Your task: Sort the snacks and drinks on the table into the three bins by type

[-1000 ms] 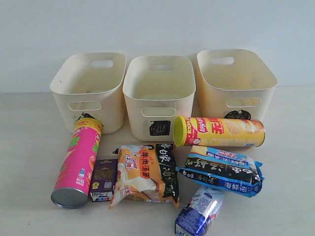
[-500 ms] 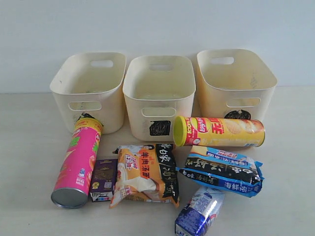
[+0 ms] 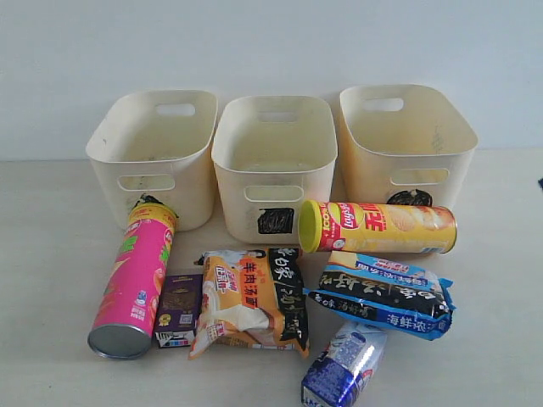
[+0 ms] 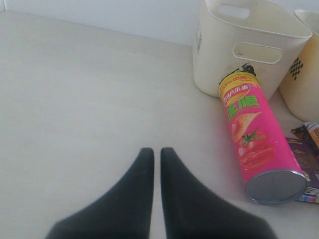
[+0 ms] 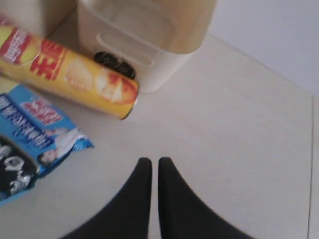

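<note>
Three cream bins stand in a row at the back of the table (image 3: 51,254): left (image 3: 191,170), middle (image 3: 233,191), right (image 3: 373,182). In front lie the pink tube (image 3: 136,275), yellow tube (image 3: 377,227), orange-black packet (image 3: 250,301), blue-black packet (image 3: 382,292), purple carton (image 3: 178,309) and blue-and-white soft pack (image 3: 344,365). My left gripper (image 4: 157,152) is shut and empty over bare table, apart from the pink tube (image 4: 254,134). My right gripper (image 5: 151,162) is shut and empty, off the end of the yellow tube (image 5: 70,74).
A pale wall runs behind the bins. Bare table stretches left of the pink tube and right of the yellow tube. A small dark tip (image 3: 540,182) shows at the right edge of the exterior view.
A small dark tip has appeared at the right edge of the exterior view. The snacks, drinks and bins have not moved.
</note>
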